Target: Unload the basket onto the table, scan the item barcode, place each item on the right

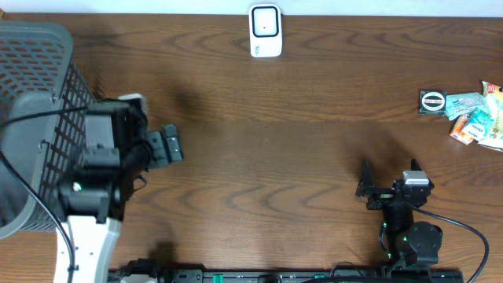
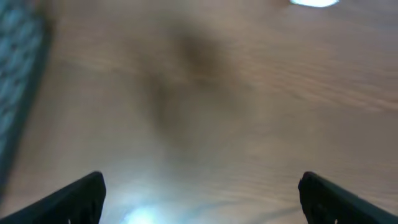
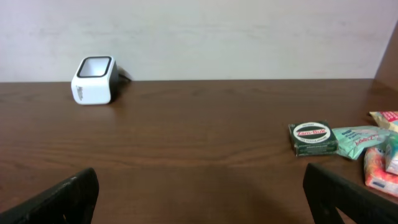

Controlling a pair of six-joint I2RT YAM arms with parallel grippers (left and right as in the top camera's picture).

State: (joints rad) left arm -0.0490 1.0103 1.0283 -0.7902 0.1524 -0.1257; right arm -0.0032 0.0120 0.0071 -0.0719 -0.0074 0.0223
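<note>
Waiting seems to be what the right arm is doing. The left gripper (image 2: 200,190) has its fingers wide apart and holds nothing. It hangs over bare wood just beside the grey mesh basket (image 1: 31,94). The right gripper (image 3: 200,190) is wide apart too, with nothing in it, raised near the front of the table (image 1: 259,157). I think the fingers are spread so that one gripper can go round an item.

The items lie in a little pile at the far right: a green box (image 3: 314,138) with a round label, and some bright packets (image 3: 373,162) right next to it. None is picked up, so the scan has not begun. The white scanner (image 1: 266,31) stands at the back in the middle, well apart from the pile. The right arm is nearer the pile, so I guess it should fetch.

The overhead view shows both arms and the basket together. The right wrist view has no basket, but it shows the scanner from the side and the label on the green box more clearly. The left wrist view is blurry and shows mostly wood
</note>
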